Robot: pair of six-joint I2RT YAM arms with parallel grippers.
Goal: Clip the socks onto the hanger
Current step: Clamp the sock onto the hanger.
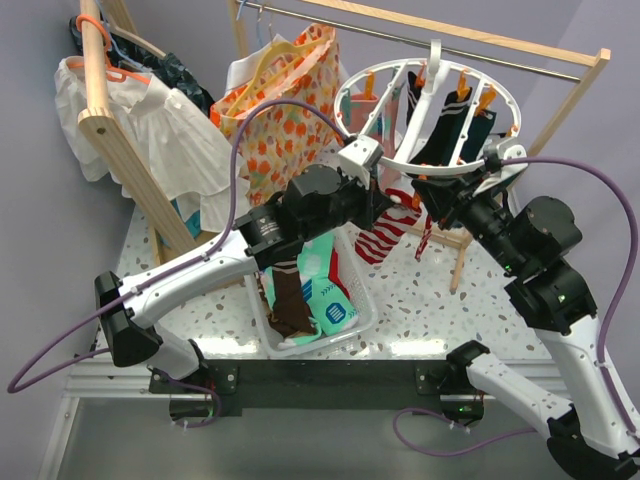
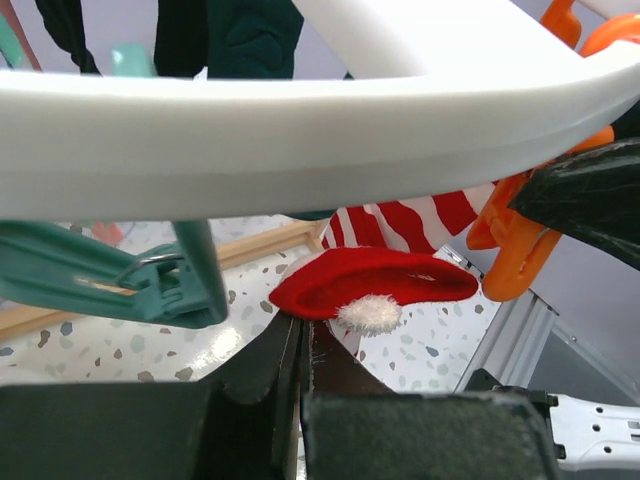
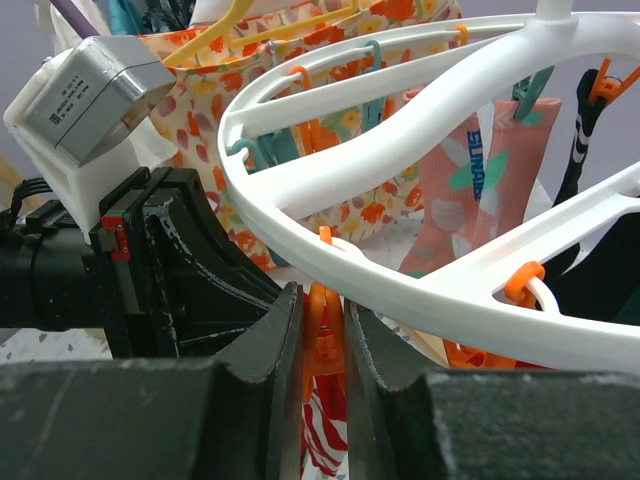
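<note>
**Entry: socks to drying hanger. Judged partway done, one sock in hand**

- Upper left, top view: white shirt (image 1: 150, 130), thin crumpled cloth, draped by a slanting wooden frame (image 1: 110, 130). Neither is part of the job.
- Left of centre: floral bag (image 1: 285, 90), orange print on cream.
- Lower centre: white basket (image 1: 362, 318), rigid plastic with slatted walls. It holds a brown sock (image 1: 285, 300) with cream stripes and teal socks (image 1: 330, 305) with small patterns. These are soft knit, lying loose and not yet clipped, so they are the work left.
- Centre: left gripper (image 2: 300, 325), fingers pressed fully together. It appears to pinch the red cuff of the striped sock (image 2: 375, 280).
- Striped sock: red and white bands with a fluffy white bobble on the cuff. It hangs limp below the ring's near rim, between the two grippers.
- Centre, upper: hanger (image 3: 420, 292), a large round white ring of smooth hard plastic with straight spokes. A teal clip (image 2: 150, 285) and orange ones dangle from it.
- Already hung, the work done: a salmon sock (image 3: 470, 190) with teal lettering and a dark sock (image 1: 440, 135) with pale stripes.
- Right of centre: right gripper (image 3: 322, 295), jaws narrow, squeezing an orange clip (image 3: 322, 335) just under the rim. The striped sock is directly beneath it.
- Whether the cuff sits inside the clip's mouth cannot be told
</note>
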